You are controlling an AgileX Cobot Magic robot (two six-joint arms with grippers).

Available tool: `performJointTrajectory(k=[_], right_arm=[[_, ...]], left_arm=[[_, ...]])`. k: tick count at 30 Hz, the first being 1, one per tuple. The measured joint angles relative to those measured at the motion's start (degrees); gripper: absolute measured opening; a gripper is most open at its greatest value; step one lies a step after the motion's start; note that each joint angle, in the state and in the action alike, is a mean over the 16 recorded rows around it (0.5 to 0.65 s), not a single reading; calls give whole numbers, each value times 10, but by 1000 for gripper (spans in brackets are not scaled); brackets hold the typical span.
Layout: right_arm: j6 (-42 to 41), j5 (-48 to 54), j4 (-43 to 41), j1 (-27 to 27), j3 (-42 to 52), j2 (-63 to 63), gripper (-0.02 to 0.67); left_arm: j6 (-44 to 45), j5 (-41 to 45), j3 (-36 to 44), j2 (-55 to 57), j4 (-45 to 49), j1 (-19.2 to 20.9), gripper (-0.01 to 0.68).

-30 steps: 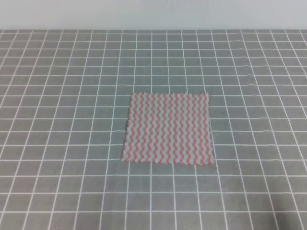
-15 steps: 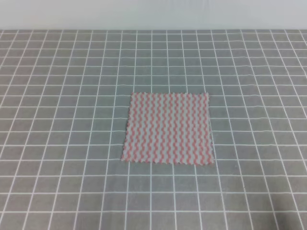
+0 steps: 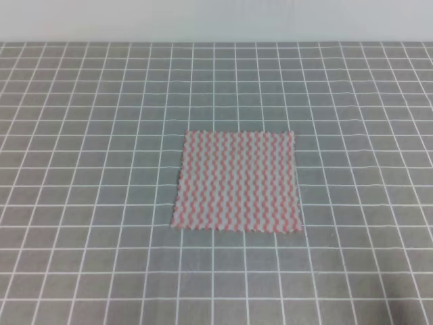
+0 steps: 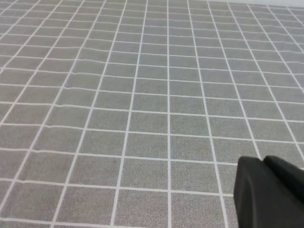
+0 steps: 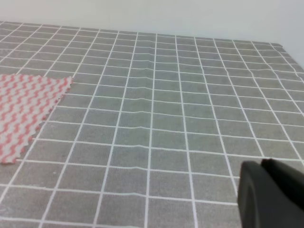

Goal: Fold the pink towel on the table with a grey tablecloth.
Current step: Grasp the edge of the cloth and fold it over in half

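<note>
Towel (image 3: pixel 237 181) lies flat and unfolded near the middle of the table (image 3: pixel 81 135), its edges roughly along the white grid lines, with grey cloth on all sides of it. From the left wrist view, only a dark part of the left gripper (image 4: pixel 270 194) shows at the lower right corner, over bare cloth; I cannot tell how far it is open. The right gripper (image 5: pixel 270 194) shows the same way, well apart from the towel's corner at far left; its opening I cannot tell either.
</note>
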Motion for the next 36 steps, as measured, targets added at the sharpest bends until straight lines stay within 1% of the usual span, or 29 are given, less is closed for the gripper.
performJointTrajectory(k=[15,17,19,22,32,36], right_arm=[[-1,-1,-3,0,3,0,-17],[-1,-1,3,0,2,0,-17],[-1,-2,27,0,1,0,-17],[0,-5,89,0,-1,0,-17],[1,-25,451,0,-3,0,-17],[1,-50,561,0,-2,0,-17]], left_arm=[[0,-1,1,0,0,0,0],[0,-1,1,1,-1,0,0],[0,-1,1,1,-4,0,0],[0,0,0,2,-14,0,0],[0,0,2,0,-63,0,0],[0,-1,2,-1,-75,0,0]])
